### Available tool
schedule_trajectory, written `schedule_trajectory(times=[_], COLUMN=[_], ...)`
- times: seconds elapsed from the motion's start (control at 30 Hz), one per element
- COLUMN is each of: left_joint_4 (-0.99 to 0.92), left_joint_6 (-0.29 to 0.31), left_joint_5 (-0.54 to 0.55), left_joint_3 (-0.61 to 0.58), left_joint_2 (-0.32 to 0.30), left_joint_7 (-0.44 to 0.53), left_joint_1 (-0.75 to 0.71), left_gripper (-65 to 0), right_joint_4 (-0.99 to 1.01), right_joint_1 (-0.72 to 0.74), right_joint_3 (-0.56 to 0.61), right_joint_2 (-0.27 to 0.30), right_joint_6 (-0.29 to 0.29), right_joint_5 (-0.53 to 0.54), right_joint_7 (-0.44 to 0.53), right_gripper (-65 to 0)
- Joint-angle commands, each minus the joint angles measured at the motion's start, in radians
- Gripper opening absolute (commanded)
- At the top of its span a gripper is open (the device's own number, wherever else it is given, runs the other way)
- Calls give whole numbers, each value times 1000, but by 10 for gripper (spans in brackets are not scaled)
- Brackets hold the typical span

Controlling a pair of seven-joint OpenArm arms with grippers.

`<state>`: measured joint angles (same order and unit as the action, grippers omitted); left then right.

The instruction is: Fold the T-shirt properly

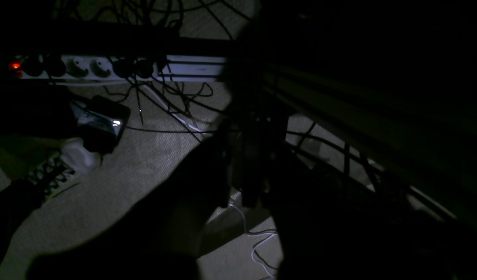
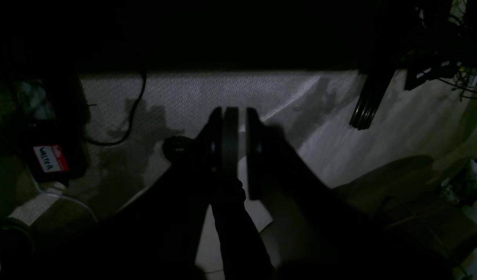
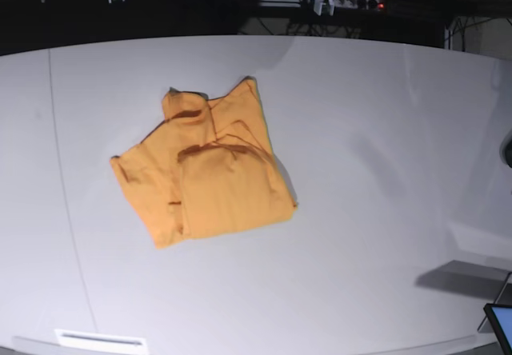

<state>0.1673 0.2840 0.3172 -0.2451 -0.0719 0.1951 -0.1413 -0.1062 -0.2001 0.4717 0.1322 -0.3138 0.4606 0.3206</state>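
Note:
The orange-yellow T-shirt (image 3: 208, 171) lies folded into a compact, slightly uneven bundle on the white table (image 3: 384, 131), left of centre, with a smaller folded panel on top. Both grippers show at the top edge of the base view. Both wrist views are very dark and look down at the floor beside the table. My left gripper (image 1: 248, 194) is a black silhouette, and its jaws cannot be made out. My right gripper (image 2: 242, 151) has its fingers nearly together with only a thin slit of light between them, and it holds nothing. The T-shirt is not in either wrist view.
A power strip (image 1: 86, 68) with a red light, tangled cables (image 1: 176, 101) and a white shoe (image 1: 67, 163) lie on the floor. A labelled black box (image 2: 51, 157) sits on the floor. A screen corner (image 3: 500, 323) is at the table's front right.

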Motion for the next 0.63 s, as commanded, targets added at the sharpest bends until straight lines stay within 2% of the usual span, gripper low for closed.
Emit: schedule_trajectory(times=[0.0,0.47,0.6], left_joint_4=[1,2,1], left_joint_6=[-1,-1,-1], left_joint_5=[0,1,1], left_joint_3=[-1,-1,-1], left_joint_2=[-1,-4,11], left_joint_7=[8,10,7], left_joint_1=[-4,-10,-14], left_gripper=[-601,-601,-601], right_joint_4=[4,4,4], right_joint_1=[-8,-5,0], right_joint_3=[2,2,2], right_joint_2=[10,5,4], right_joint_6=[-8,-8,-8], right_joint_5=[0,0,0], right_joint_7=[7,12,10], right_gripper=[-608,-608,-608])
